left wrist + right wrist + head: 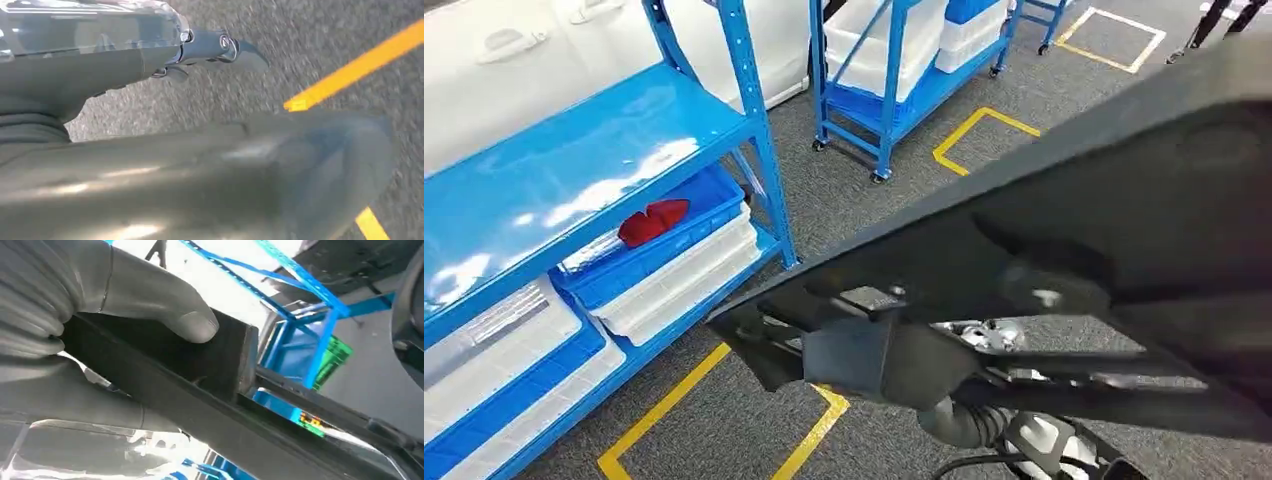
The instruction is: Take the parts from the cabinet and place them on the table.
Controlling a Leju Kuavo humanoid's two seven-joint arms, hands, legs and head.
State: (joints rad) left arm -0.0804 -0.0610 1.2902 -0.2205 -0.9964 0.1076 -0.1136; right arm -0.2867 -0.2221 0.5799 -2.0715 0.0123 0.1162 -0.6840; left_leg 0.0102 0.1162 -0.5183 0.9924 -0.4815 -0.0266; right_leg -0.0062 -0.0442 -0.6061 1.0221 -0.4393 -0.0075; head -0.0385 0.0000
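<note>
A large black plastic part (1124, 200) slants across the head view from the right, close to the camera, over grey carpet. In the right wrist view my right hand (100, 305) grips this black part (200, 365), the thumb (170, 310) pressed on its flat face. In the left wrist view my left hand (100, 55) reaches over the floor with a dark finger (220, 47) held out, and a broad dark shape (225, 180), the hand's own thumb, lies blurred under it. Floor shows between finger and thumb, so the hand looks empty.
The blue shelf rack (754, 100) stands at left, with stacked white and blue bins (674, 270) and a red item (652, 220) on its lower level. A second blue rack (894, 80) stands farther back. Yellow tape (969, 130) marks squares on the carpet.
</note>
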